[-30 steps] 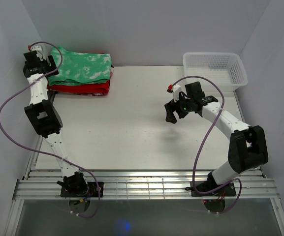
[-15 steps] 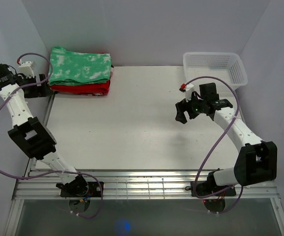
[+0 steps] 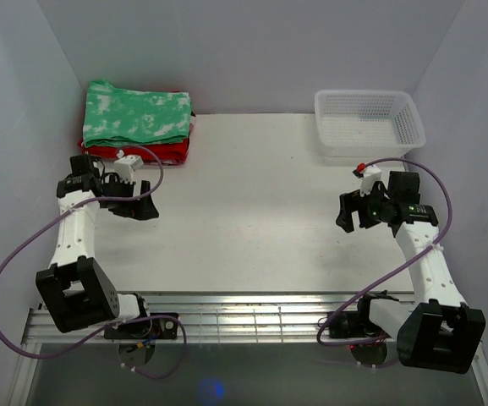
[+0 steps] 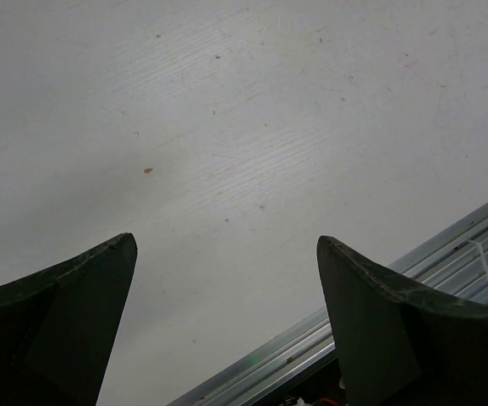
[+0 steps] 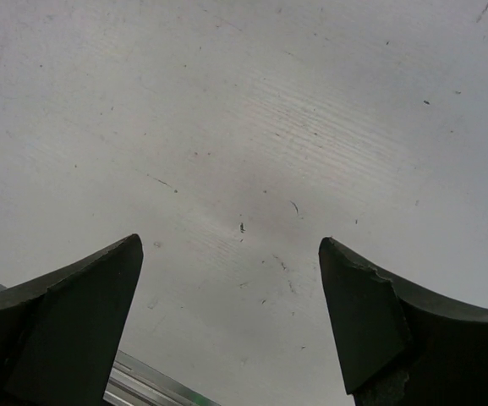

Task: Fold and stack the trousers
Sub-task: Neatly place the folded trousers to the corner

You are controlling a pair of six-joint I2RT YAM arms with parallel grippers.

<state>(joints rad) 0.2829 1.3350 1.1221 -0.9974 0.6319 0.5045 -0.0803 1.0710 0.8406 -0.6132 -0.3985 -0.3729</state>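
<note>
Between the fingers of the left gripper [image 4: 227,254] only the bare table [image 4: 227,101] shows. The two dark fingers stand wide apart and nothing is held. At the lower right of its wrist view runs the metal rail [image 4: 446,254] of the near edge, so this gripper looks to the right across the table and not toward the cloth. The right gripper [image 5: 231,245] is the same: its fingers are spread, it is empty, and it hangs over the plain surface on the right side, just in front of the white basket [image 3: 369,95].

From above, the trousers [image 3: 138,118] lie in the far left corner, against the back wall [image 3: 252,51]. They are folded to a flat rectangle and rest on top of a folded red garment [image 3: 167,152]. The long side of the rectangle runs left to right, along the wall. From the left gripper the stack is almost straight beyond it, near but not touching. From the right gripper it is well apart, across the whole table.

I judge that the folding and stacking look done. If the stack needs any correction, the left arm is clearly the nearer one. It would have to turn toward the wall and come at the long front edge of the fold.
</note>
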